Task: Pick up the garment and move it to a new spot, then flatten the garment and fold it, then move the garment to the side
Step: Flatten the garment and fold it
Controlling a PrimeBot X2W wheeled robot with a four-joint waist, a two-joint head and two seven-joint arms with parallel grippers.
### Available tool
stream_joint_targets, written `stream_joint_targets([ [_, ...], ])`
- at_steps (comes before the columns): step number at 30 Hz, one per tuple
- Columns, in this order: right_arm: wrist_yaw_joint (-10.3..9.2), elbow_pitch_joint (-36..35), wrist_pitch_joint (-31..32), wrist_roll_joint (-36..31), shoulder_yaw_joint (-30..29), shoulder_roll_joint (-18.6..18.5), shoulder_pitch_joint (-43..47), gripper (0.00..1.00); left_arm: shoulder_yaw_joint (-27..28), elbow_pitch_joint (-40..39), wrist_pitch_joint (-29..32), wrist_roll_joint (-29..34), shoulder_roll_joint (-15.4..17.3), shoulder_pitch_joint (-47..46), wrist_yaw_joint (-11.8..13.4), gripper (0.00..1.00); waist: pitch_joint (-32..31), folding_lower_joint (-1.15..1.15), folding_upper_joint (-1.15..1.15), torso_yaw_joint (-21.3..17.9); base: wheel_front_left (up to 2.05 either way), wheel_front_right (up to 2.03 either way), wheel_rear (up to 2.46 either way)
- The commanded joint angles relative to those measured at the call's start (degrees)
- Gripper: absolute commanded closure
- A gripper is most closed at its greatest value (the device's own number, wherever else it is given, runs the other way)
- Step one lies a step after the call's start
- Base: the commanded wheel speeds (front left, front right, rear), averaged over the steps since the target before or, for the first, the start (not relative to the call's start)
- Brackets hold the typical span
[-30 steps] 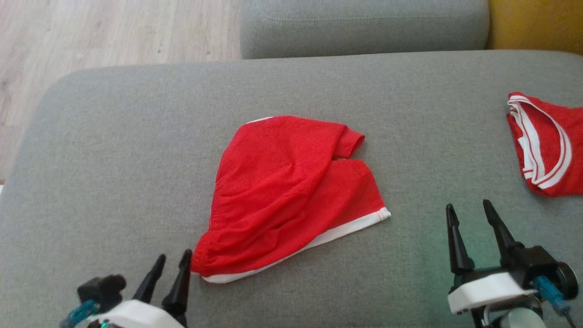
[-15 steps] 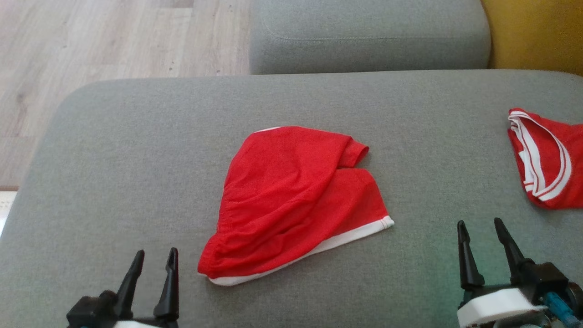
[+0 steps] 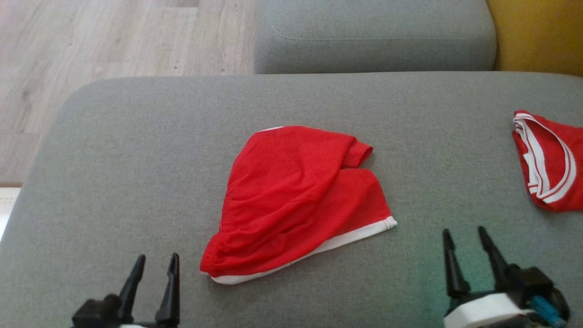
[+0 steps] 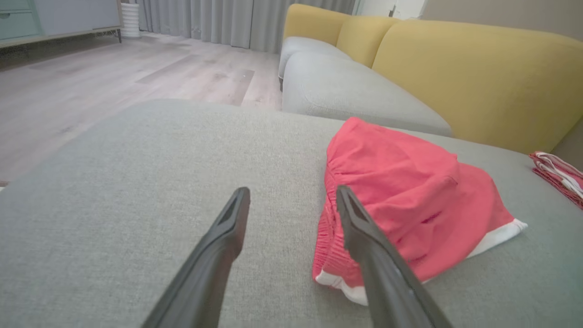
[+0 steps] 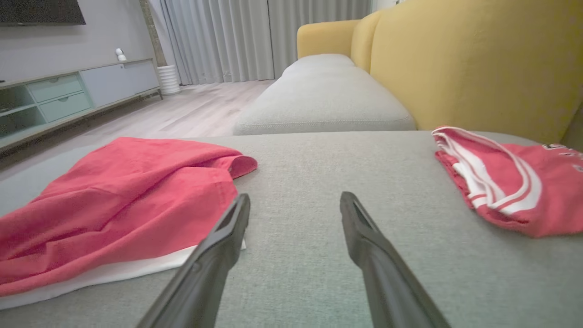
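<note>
Just ahead and to the right of the left gripper (image 3: 157,260), whose two dark fingers stand wide apart with nothing between them, the red garment (image 3: 291,196) lies crumpled on the grey seat cushion (image 3: 136,150). Its white-trimmed lower edge ends near that gripper's right finger, apart from it. The right gripper (image 3: 463,233) is likewise spread wide and empty over bare cushion. The garment's white-hemmed corner sits up and to its left, and a second red piece (image 3: 549,164) with white stripes lies well off to its right. Bare grey fabric runs ahead of the right gripper, between the two pieces. Left of the left gripper, the cushion's rounded edge drops to the wooden floor (image 3: 91,41). Beyond both grippers are another grey cushion (image 3: 373,36) and a yellow backrest (image 3: 537,32).
</note>
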Motion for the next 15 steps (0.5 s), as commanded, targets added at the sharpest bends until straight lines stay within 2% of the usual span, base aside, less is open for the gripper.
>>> stream_joint_targets([
  [1, -0.05, -0.4, -0.6, 1.3, 3.1, -0.4, -4.1, 0.00, 1.0, -0.7, -0.7, 0.2, -0.4, -1.3, -0.3, 0.00, 0.6, 0.00, 0.00, -0.2, 0.00, 0.00, 0.00],
  [7, -0.05, 4.9, 4.2, 1.9, 7.8, -0.4, -11.9, 0.00, -5.4, 3.7, -0.7, -0.3, 2.8, -2.8, -0.4, 0.00, 3.2, 0.00, 0.00, 0.0, 0.00, 0.00, 0.00],
  [10, -0.05, 8.5, 9.8, 1.4, 9.9, -0.4, -16.7, 0.00, -10.4, 7.1, -0.5, -2.8, 6.1, -5.4, -0.4, 0.00, 5.1, 0.00, 0.00, 0.6, 0.00, 0.00, 0.00],
  [15, -0.05, 14.1, 18.5, 0.6, 12.9, -1.0, -21.5, 0.00, -14.7, 10.2, 0.9, -6.3, 9.7, -10.7, -0.4, 0.00, 7.5, 0.00, 0.00, 1.9, 0.00, 0.00, 0.00],
])
